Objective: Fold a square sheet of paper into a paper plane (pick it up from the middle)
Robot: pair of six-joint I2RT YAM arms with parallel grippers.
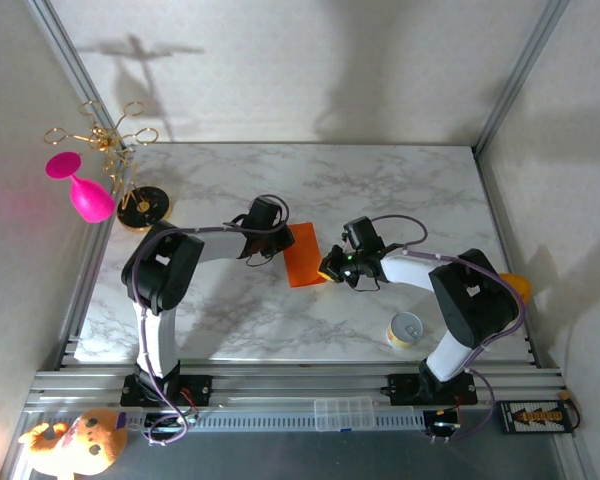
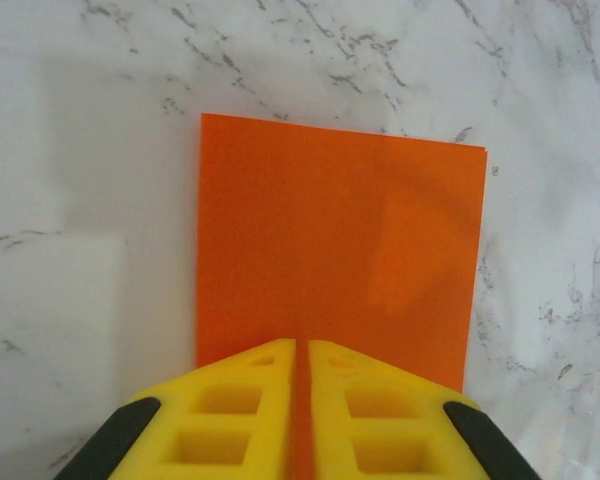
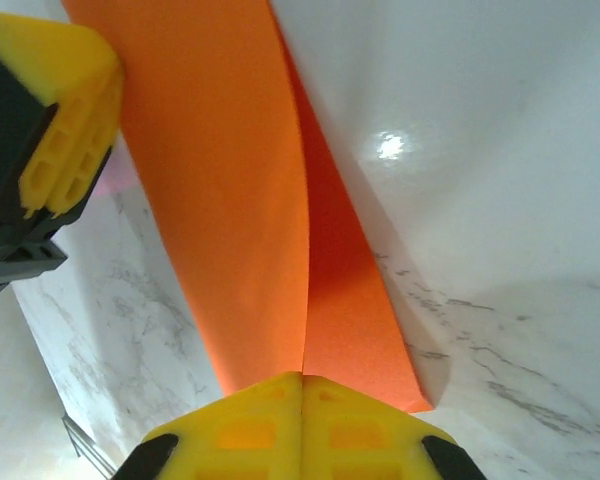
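Note:
The square sheet of paper (image 1: 302, 255), bright orange, lies folded into a rectangle at the middle of the marble table (image 1: 230, 310). My left gripper (image 1: 283, 238) is at its upper left edge. In the left wrist view the paper (image 2: 340, 240) lies flat, and the left gripper (image 2: 302, 345) stands shut over its near edge with only a thin slit between the fingers. My right gripper (image 1: 330, 268) is at the lower right corner. In the right wrist view the right gripper (image 3: 302, 378) is shut on the paper (image 3: 240, 200), whose upper layer bows upward.
A small yellow can (image 1: 407, 329) stands near the right arm's base. A pink goblet (image 1: 85, 192) and a gold rack (image 1: 120, 150) sit at the far left. An orange-yellow cup (image 1: 515, 285) is at the right edge. Frame posts bound the table.

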